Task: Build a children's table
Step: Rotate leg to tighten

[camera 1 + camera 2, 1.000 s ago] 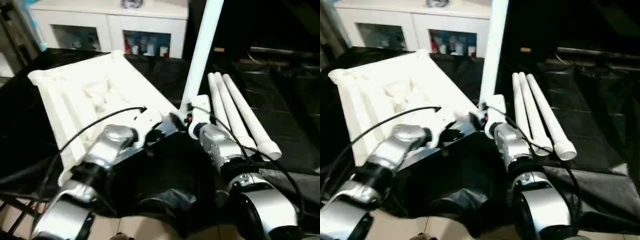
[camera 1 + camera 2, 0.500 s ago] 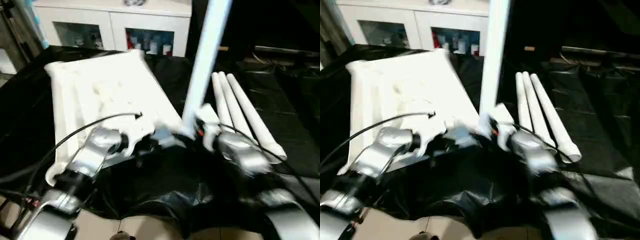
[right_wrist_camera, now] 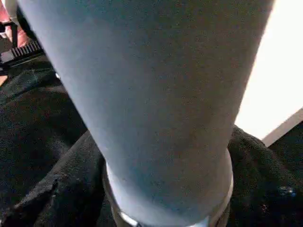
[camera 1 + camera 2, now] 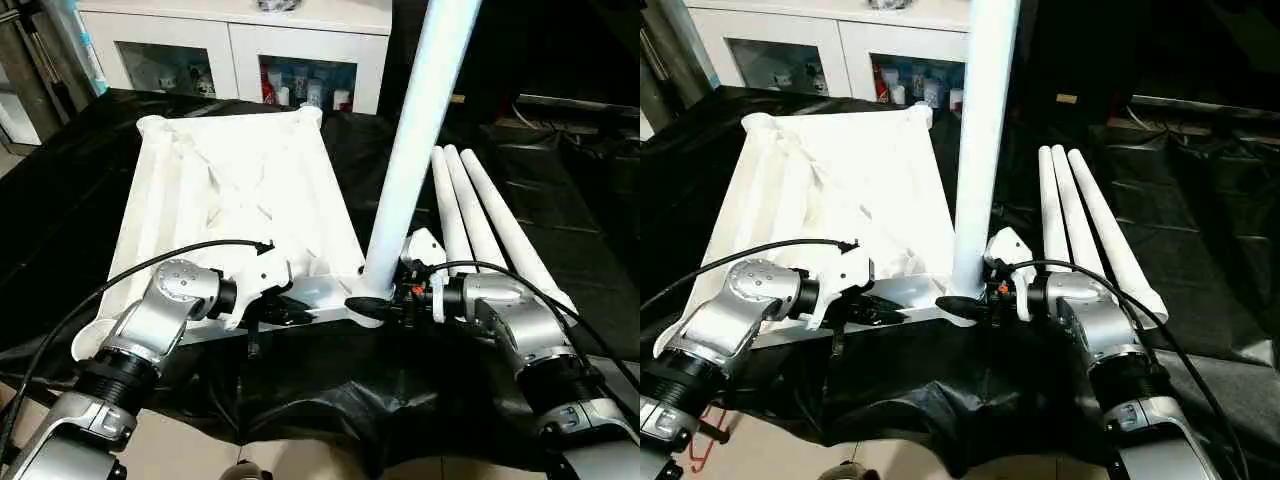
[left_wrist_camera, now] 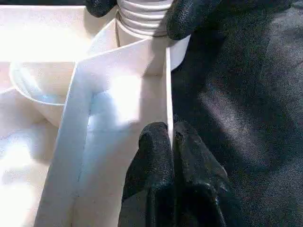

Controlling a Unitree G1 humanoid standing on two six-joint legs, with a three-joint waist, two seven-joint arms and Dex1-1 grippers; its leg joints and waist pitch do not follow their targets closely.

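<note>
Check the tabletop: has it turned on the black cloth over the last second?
Yes. The tabletop has turned: its far end swung right, toward the three loose legs, and its far right corner now sits below the cabinet's right door.

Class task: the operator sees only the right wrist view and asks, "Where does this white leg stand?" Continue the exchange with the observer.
Observer: The upright leg stands at the tabletop's near right corner.
Operator: What is the left gripper doing?
Observer: The left gripper has its jaws shut on the tabletop's thin near wall, beside that corner.
Operator: Other legs?
Observer: Three loose legs lie side by side on the black cover, right of the tabletop.
</note>
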